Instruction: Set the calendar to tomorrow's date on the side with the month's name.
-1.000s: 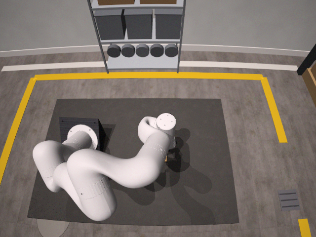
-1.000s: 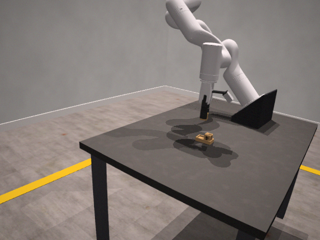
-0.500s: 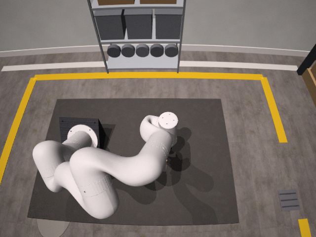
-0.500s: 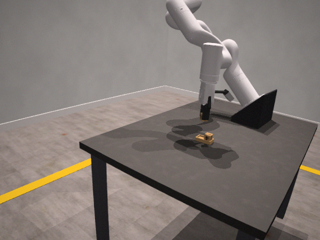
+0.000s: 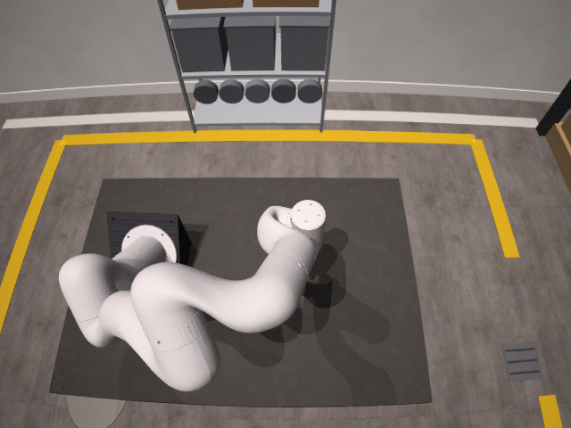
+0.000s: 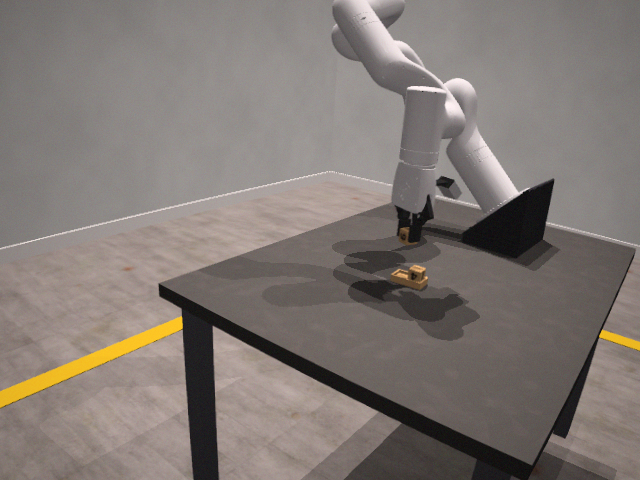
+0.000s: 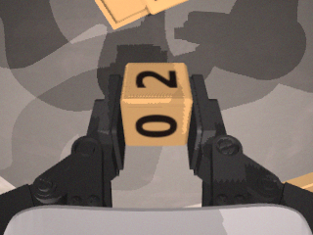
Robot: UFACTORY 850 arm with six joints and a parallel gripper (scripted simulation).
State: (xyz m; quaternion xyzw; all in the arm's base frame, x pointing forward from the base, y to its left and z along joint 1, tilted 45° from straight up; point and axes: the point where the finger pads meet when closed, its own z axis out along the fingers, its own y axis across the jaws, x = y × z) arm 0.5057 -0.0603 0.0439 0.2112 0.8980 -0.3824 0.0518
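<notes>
The station comprises one arm (image 5: 249, 299) (image 6: 424, 124) on one wedge-shaped mount (image 5: 115, 219) (image 6: 535, 222), one bench (image 5: 368, 207) (image 6: 310, 310), one tray (image 6: 404, 280) (image 7: 124, 14) and two cubes. The jaws (image 6: 407, 235) are partly open, set to the width of the held cube (image 6: 404, 236) (image 7: 156, 105), with one finger against each of two opposite sides. The held cube is located above the bench, apart from the tray; whether its underside touches the bench cannot be determined. The other cube (image 6: 417, 273) (image 7: 166, 4) is seated at one end of the tray, and the rest of the tray's length is unoccupied. The wrist view shows two marked faces of the held cube, a "2" and a "0", both turned sideways in that view. The exterior view does not resolve these digits, but it shows the whole tray, of which the wrist view includes only a corner portion. The wrist view also includes a tan piece (image 7: 299, 182) at its right edge, too cropped to identify. In the top view, the arm hides the jaws, tray and both cubes. Only that view shows the shelf rack (image 5: 258, 114), carrying five round cans (image 5: 256, 91), three dark bins (image 5: 251, 48) and two brown boxes (image 5: 210, 4).

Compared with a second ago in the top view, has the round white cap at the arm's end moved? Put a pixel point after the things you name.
Yes: the round white cap (image 5: 308, 214) (image 6: 425, 88) has shifted slightly away from the black mounting wedge (image 5: 116, 226) (image 6: 532, 222).
</notes>
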